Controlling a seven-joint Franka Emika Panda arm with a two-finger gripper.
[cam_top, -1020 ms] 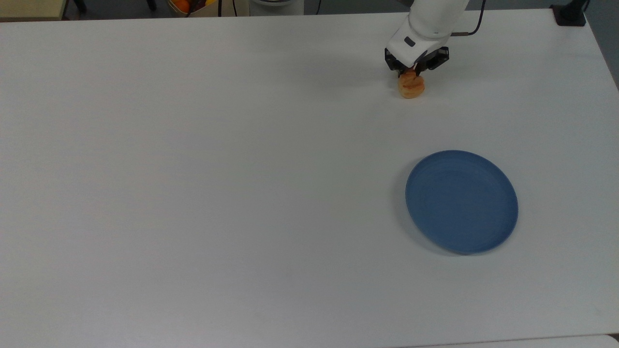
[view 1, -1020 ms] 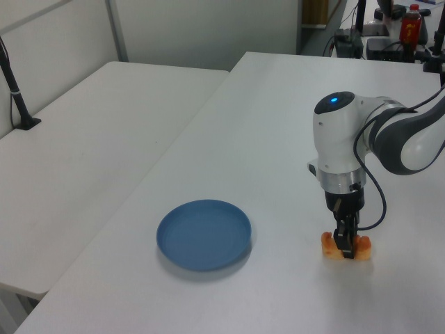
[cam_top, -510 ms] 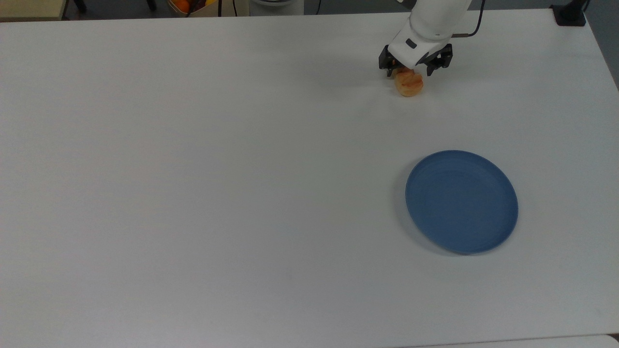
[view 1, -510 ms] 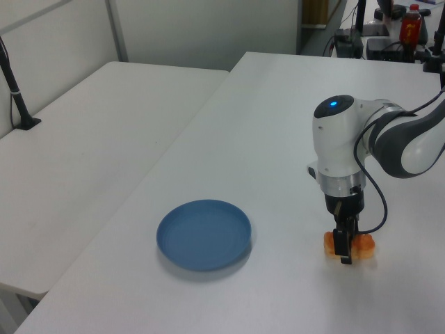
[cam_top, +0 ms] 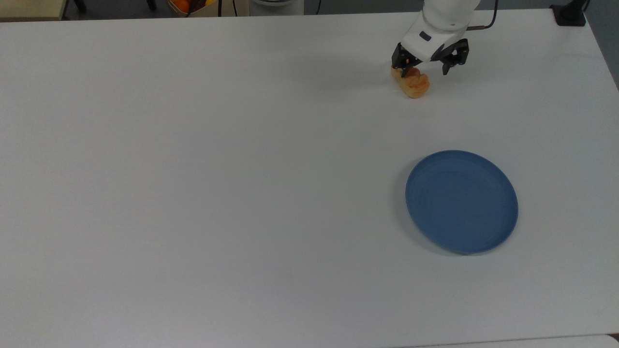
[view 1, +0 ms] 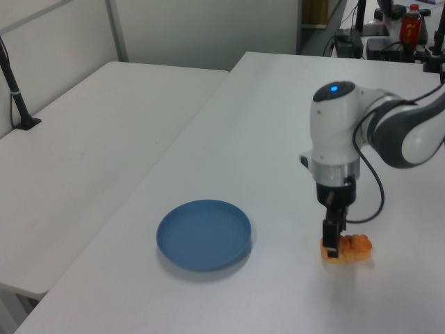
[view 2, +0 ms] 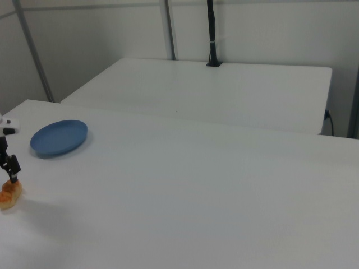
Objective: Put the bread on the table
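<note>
Hand (cam_top: 427, 67) spread open just above one bread (cam_top: 411, 82) — lying on one table (cam_top: 193, 169), one blue plate (cam_top: 462, 201) well apart

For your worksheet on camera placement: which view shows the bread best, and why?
The left view: the bread lies side-on on the table, its length showing beside the open gripper. In the top view the gripper covers one end of it. In the right view it sits at the frame edge.

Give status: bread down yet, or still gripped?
Done: the bread lies on the table, off the blue plate. In hand: the gripper is open just above it, in the top view. Left: pull the arm clear.
</note>
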